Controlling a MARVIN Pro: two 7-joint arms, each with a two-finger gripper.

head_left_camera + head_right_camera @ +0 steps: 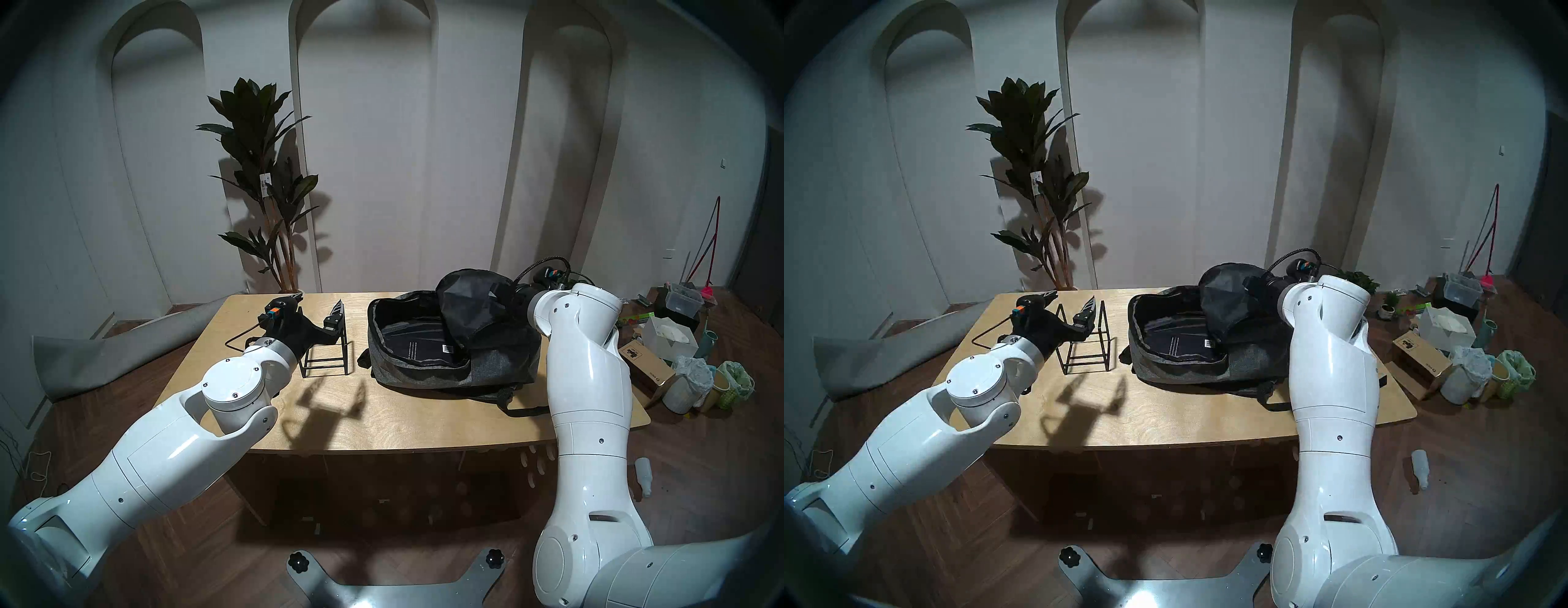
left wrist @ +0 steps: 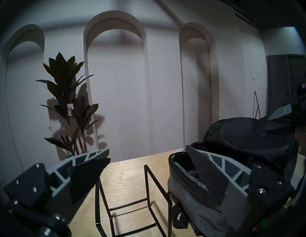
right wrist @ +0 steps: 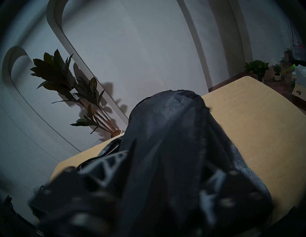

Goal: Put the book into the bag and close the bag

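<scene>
Right hand (image 3: 149, 190) blurred, flap-covered

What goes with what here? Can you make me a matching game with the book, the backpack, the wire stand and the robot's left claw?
Things:
1. thin black book
2. heather-grey fabric backpack
3. black wire-frame stand
4. left gripper

States:
A. unzipped, flap held up
B. open, holding nothing
C. lying inside the backpack
D. standing bare on the wooden table

Pairs: 1-C, 2-A, 3-D, 4-B

Black wire stand (image 1: 326, 356) upright on wooden table (image 1: 424, 424); tall potted plant (image 1: 263, 178) behind; floor clutter (image 1: 687, 365) right.
</scene>
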